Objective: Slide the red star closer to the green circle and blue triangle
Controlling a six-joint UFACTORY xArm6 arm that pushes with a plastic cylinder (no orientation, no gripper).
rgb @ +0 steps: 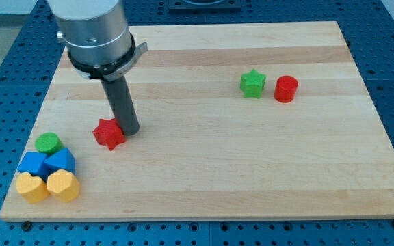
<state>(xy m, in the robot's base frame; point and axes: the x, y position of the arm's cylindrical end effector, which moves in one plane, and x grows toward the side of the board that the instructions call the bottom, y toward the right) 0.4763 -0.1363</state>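
The red star (109,133) lies on the wooden board at the view's left. My tip (130,130) touches the star's right side. The green circle (48,143) sits to the star's lower left, near the board's left edge. The blue triangle (61,161) lies just below and right of the green circle, with a small gap between it and the star.
A blue cube (33,164), a yellow block (32,187) and a yellow hexagon (63,185) cluster at the board's lower left corner. A green star (252,83) and a red cylinder (286,89) sit at the upper right. The wooden board (224,157) ends close to the cluster.
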